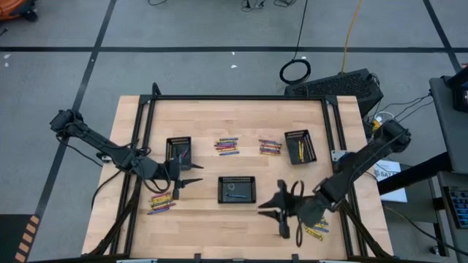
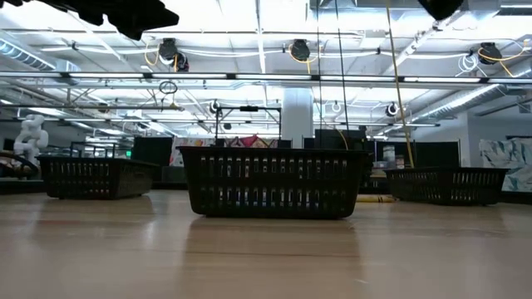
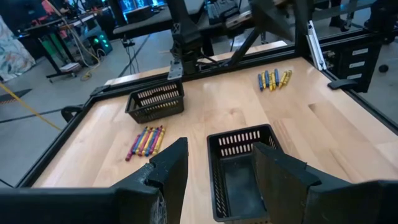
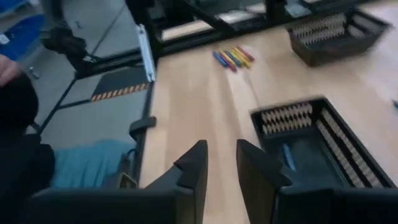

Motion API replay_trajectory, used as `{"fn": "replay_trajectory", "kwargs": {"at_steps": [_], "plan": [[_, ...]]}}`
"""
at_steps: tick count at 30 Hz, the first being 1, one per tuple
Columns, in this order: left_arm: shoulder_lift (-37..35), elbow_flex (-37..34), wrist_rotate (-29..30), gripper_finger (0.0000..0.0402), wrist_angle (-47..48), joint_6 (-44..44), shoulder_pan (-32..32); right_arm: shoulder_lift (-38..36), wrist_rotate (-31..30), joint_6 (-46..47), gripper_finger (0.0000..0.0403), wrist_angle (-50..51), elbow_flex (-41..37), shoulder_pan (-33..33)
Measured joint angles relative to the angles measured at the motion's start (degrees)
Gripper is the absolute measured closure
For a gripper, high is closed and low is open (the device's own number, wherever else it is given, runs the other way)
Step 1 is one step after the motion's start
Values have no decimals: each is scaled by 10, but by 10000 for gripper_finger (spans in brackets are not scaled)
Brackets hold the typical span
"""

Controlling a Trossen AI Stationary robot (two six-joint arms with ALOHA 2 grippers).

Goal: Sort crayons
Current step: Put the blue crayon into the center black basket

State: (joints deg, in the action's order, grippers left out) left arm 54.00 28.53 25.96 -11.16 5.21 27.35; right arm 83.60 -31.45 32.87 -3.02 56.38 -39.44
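Left gripper (image 3: 217, 174), jaws apart and empty, hung over the left black tray (image 1: 178, 150); right gripper (image 1: 281, 207), jaws apart, lower centre. Crayons (image 1: 227, 146) lay in piles at upper centre, lower left and lower right; a descent onto tight-packed sticks would likely scatter or double-pick them.

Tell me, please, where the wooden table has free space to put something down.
Free: the front strip between the centre black tray and the table edge, and the back edge. Crowded: the middle row of crayon piles and black trays, and beside both grippers.

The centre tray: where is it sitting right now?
In the high view the centre tray sits mid-table toward the near edge, between the left claw and the right claw, below the two crayon piles at the table's middle.
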Motion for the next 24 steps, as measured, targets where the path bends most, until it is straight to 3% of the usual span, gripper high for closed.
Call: {"fn": "replay_trajectory", "kwargs": {"at_steps": [4, 10, 14, 16, 19, 24], "plan": [[0, 0, 0, 219, 1, -3, 0, 20, 52, 6, 331, 69, 48, 22], [0, 0, 0, 219, 14, -4, 0, 25, 147, 186, 305, 481, 214, 47], [20, 0, -14, 219, 29, -1, -24, 23, 39, 139, 284, 617, 189, 51], [46, 0, -72, 219, 27, 41, -50, 19, -9, 75, 281, 586, 139, 82], [92, 0, -165, 219, -41, 132, -103, -1, -12, -48, 283, 406, 42, 150], [137, 1, -291, 219, -153, 156, -234, -32, 217, -189, 290, 68, -85, 265]]}}
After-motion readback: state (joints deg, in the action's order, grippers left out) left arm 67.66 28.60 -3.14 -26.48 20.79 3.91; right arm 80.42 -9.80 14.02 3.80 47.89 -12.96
